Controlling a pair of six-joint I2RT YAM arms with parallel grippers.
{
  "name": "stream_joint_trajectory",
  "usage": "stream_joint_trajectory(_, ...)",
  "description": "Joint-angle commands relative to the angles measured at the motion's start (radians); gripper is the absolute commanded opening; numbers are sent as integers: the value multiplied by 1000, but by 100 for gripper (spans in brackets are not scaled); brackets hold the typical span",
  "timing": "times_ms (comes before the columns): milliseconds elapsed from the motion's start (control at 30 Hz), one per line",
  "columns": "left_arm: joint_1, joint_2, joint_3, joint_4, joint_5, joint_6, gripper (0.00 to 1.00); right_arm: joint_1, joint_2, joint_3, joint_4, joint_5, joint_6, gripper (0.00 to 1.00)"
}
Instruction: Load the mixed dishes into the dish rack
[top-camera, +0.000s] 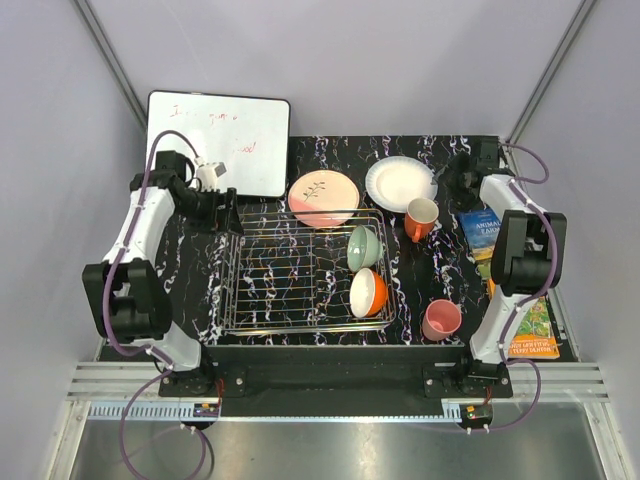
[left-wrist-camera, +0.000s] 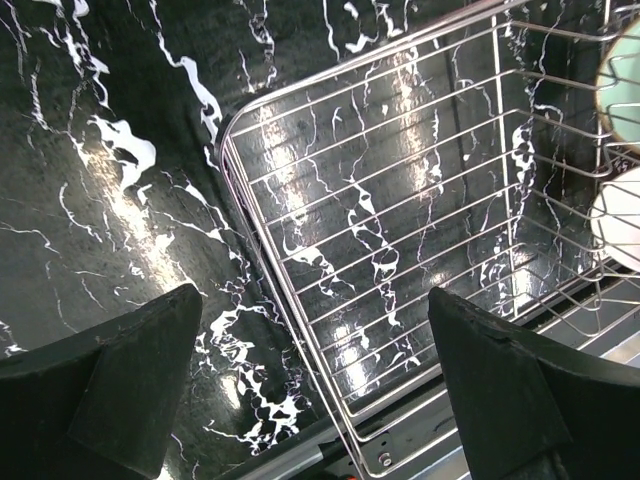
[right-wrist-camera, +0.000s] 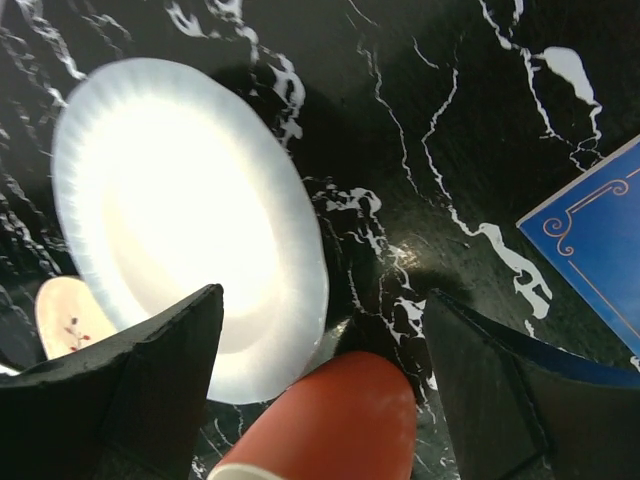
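Orange mug (right-wrist-camera: 330, 420) sits near the right jaws, spread apart, beside the white plate (right-wrist-camera: 180, 220) on the worktop (right-wrist-camera: 430, 120); an off-centre squeeze could tip it. Left jaws gape over the rack (left-wrist-camera: 400, 250).

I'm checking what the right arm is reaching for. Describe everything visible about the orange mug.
The orange mug is glossy, ceramic-looking, orange outside, pale inside. It seems upright on the dark marbled table, right of the dish rack and just nearer than the white plate, not loaded. It sits near the fingers of the open right hand, ungripped. Its handle is on its near side.
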Motion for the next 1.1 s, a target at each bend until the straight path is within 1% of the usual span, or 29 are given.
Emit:
stream_joint_trajectory(0,-15,-16,-47,47,-20,27,99,-7,54,48,-22,-41,-13,88)
stream_joint_trajectory(167,-76,-42,-125,87,-70,32,99,-7,139,91,-24,-78,4,86)
stream_joint_trajectory(233,-82,-43,-147,99,-87,26,99,-6,163,100,-21,-96,9,84)
stream_joint_trajectory(267,-114,-42,-152,104,-90,27,99,-7,182,107,-15,-102,16,84)
stream_joint_trajectory(300,-122,-40,-159,107,-101,24,99,-7,192,112,-10,-116,21,84)
stream_joint_trajectory(533,-202,-31,-161,113,-126,33,99,-7,255,121,63,-180,64,75)
stream_joint_trajectory(700,-263,-25,-155,115,-146,35,99,-6,296,126,79,-203,78,69)
stream_joint_trajectory(867,-314,-29,-156,115,-144,36,99,-6,314,123,86,-194,70,64)
stream_joint_trajectory(900,-318,-31,-155,110,-139,40,99,-4,316,121,85,-194,69,61)
stream_joint_trajectory(1000,-332,-42,-153,109,-129,43,99,-6,311,114,93,-188,66,59)
stream_joint_trajectory(1067,-337,-46,-152,104,-127,44,99,-6,313,115,88,-188,64,54)
